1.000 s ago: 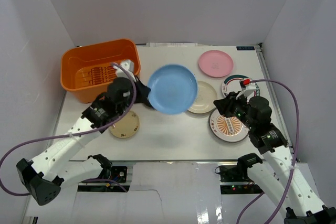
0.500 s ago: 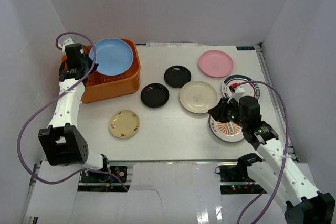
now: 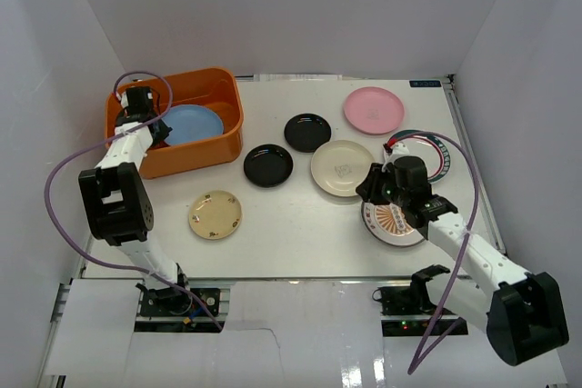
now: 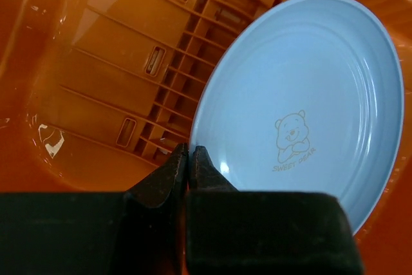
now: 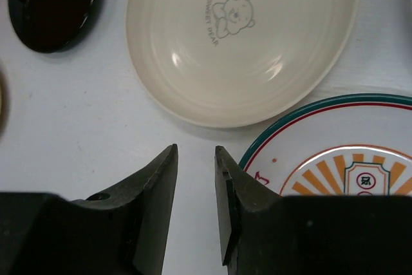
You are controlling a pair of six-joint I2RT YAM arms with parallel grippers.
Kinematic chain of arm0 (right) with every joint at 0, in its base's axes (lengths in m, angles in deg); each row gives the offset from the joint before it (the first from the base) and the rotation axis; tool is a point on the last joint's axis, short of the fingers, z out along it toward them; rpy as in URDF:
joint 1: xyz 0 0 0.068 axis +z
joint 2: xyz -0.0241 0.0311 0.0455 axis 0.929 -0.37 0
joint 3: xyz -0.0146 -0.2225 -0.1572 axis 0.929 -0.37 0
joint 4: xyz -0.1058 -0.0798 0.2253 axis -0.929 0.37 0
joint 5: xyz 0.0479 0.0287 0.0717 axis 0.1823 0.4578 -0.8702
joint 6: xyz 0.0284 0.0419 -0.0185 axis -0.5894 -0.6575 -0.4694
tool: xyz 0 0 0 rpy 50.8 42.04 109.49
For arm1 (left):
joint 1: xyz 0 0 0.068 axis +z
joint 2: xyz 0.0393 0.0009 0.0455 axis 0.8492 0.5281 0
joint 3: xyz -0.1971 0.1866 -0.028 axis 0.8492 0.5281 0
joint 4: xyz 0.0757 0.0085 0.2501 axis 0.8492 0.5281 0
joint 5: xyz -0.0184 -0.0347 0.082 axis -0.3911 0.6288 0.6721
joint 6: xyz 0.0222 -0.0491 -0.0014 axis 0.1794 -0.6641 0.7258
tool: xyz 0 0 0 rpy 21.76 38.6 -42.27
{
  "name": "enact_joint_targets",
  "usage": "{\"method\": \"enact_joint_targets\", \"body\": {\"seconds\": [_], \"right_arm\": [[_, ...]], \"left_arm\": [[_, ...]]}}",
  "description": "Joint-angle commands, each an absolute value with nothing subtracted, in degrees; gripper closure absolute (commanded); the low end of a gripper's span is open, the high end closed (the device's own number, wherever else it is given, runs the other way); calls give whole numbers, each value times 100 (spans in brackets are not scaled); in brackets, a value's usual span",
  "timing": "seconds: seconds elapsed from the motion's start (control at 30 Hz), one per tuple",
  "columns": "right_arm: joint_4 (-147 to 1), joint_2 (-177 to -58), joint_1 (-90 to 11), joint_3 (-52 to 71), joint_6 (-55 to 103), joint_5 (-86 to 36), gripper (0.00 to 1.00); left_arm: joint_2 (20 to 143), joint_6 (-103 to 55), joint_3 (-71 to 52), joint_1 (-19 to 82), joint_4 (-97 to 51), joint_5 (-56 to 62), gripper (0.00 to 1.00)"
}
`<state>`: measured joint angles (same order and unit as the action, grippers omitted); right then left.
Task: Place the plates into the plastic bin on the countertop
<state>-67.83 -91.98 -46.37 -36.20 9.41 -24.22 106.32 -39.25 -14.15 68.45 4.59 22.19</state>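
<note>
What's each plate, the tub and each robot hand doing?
Tub, upright, one plate inside.
Blue plate, in the tub, rim pinched.
Left hand, shut on blue plate.
Right hand, open, empty, over the table.
Pink plate, flat.
Cream plate, flat.
Tan plate, flat.
Black plates, both flat.
Sunburst plate, flat.
Green-rimmed plate, flat.

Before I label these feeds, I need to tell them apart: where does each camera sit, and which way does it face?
Top external: fixed above and behind, looking down at the countertop; left arm and right arm show.
Left wrist: on the left arm, looking into the plastic bin at the light blue plate; left gripper shows.
Right wrist: on the right arm, looking down at the cream plate; right gripper shows.
Shared: both plates also appear in top external.
</note>
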Motion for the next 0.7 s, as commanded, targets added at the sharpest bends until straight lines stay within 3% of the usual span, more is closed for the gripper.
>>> {"method": "enact_joint_targets", "body": {"seconds": [0.0,0.2,0.4,0.47,0.67], "right_arm": [[-7701,-9611,-4614,-3379,928,-1450,64],[-7825,-10762,-4710,-2712,1192,-358,45],[-7869,-11633,-4938,-2211,1236,-84,45],[-7869,-11827,-4974,-2175,1236,-84,48],[-7869,-12345,-5061,-1999,1279,-23,52]], "left_arm": [[10506,-3850,-1644,6832,186,2313,92],[10445,-3868,-1468,6832,-25,2139,56],[9736,-3991,-1187,6832,-341,1630,21],[9383,-4008,-1047,6823,-630,1366,13],[7942,-4026,-484,6332,-869,813,11]]}}
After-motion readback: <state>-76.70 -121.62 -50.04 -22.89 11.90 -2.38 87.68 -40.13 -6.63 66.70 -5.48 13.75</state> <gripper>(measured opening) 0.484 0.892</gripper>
